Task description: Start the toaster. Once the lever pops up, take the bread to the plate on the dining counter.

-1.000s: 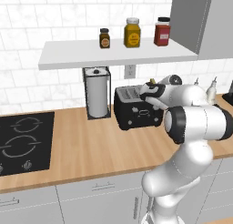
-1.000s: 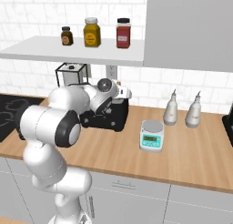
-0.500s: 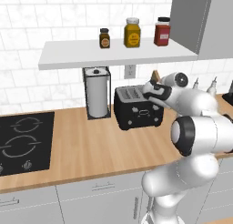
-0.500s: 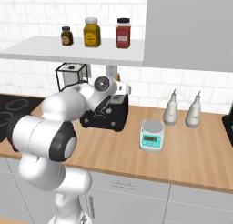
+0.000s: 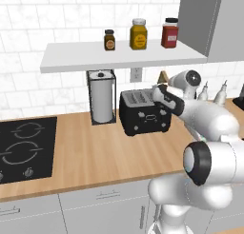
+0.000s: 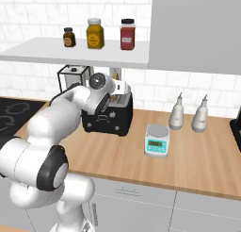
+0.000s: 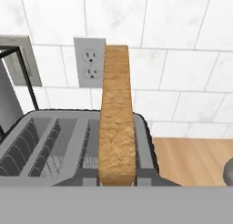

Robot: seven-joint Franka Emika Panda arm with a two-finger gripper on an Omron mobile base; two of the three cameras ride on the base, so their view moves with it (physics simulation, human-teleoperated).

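Now my tool [image 5: 161, 92] is pinched tight on the bread [image 7: 117, 114]. The bread stands up over the black toaster [image 5: 143, 113]. The toaster sits on the tabletop [image 5: 90, 152].

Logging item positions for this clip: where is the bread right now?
In the hand view the bread stands upright over the toaster, by its right-hand slot, in front of the wall outlet.

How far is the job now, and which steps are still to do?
The bread stands upright with most of its edge clear of the toaster, so the toasting step seems to be over, though the lever cannot be seen. In hand: the tool is shut on the bread above the right end of the toaster. Left: carry the bread to the plate on the dining counter.
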